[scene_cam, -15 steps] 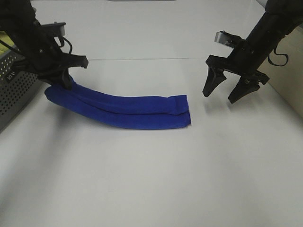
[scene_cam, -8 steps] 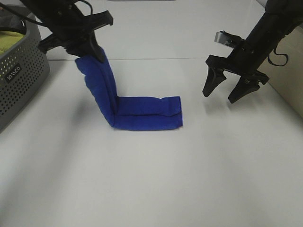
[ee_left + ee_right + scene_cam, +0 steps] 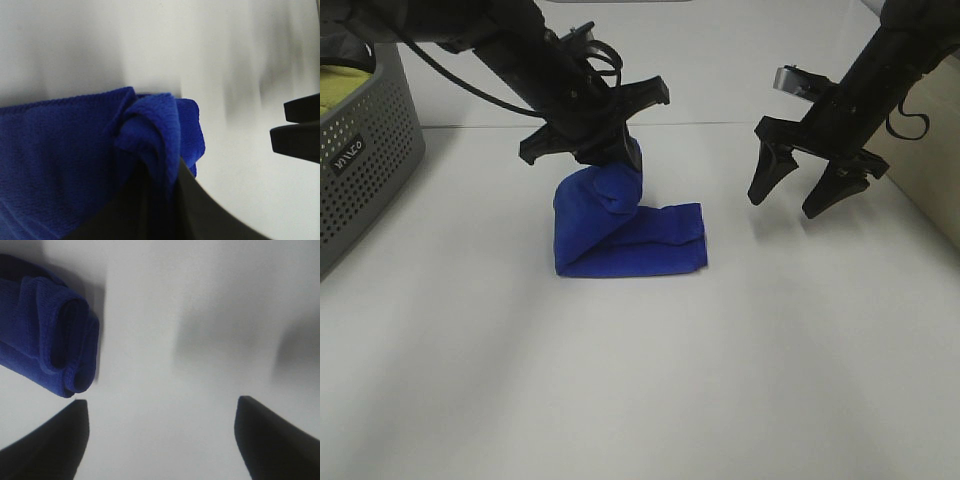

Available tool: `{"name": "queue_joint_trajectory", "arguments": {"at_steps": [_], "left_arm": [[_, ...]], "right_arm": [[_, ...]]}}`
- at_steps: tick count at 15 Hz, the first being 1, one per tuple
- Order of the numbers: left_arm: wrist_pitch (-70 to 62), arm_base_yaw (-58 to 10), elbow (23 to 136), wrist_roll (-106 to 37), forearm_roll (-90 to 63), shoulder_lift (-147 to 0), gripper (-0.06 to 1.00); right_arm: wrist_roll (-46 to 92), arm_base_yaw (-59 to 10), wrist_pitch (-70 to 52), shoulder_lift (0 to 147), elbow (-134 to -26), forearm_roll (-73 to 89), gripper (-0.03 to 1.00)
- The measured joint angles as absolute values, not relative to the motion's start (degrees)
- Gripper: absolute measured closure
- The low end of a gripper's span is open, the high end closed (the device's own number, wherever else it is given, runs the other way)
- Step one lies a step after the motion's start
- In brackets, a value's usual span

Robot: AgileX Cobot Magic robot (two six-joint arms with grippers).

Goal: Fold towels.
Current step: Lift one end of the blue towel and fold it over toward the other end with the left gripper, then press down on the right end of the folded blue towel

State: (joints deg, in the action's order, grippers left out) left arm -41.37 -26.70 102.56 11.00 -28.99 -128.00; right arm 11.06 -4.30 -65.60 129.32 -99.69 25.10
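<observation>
The royal-blue towel [image 3: 620,235] lies folded on the white table [image 3: 640,380] in the exterior high view. My left gripper [image 3: 605,150] is shut on the towel's lifted left end and holds it above the flat right part, doubling it over. The left wrist view shows the blue towel [image 3: 75,165] bunched between my dark fingers [image 3: 200,210]. My right gripper [image 3: 798,196] is open and empty, hanging above the table to the right of the towel. The right wrist view shows the towel's rolled end [image 3: 55,345] beyond my spread fingers [image 3: 45,445].
A grey perforated basket [image 3: 365,160] stands at the left edge with a yellow-green cloth [image 3: 342,85] in it. A seam line [image 3: 720,124] crosses the table behind the towel.
My left gripper has carried the towel's left end up and to the right, over the flat part. The towel went from a long strip to a doubled bundle. The right arm has not moved.
</observation>
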Motion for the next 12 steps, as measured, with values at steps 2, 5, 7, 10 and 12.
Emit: {"name": "queue_joint_trajectory", "arguments": {"at_steps": [2, 5, 7, 10, 12], "left_arm": [[-40.1, -27.4, 102.6, 11.4, -29.7, -129.5, 0.74], [-38.6, -27.9, 102.6, 11.5, -33.1, -130.3, 0.55], [-37.5, -28.0, 102.6, 9.9, -41.8, -130.3, 0.49], [-37.6, -27.9, 102.6, 2.8, -46.4, -130.0, 0.49], [-37.7, -27.1, 102.6, -1.3, -45.5, -128.5, 0.49]], "right_arm": [[11.1, -4.3, -65.6, 129.3, -99.7, 25.2, 0.19], [11.1, -4.2, -65.7, 129.3, -99.7, 25.8, 0.19], [11.1, -4.2, -65.7, 129.3, -99.7, 26.4, 0.19], [11.6, -4.2, -66.9, 129.1, -99.7, 29.4, 0.19], [13.1, -4.2, -67.6, 128.3, -99.7, 32.3, 0.19]]}}
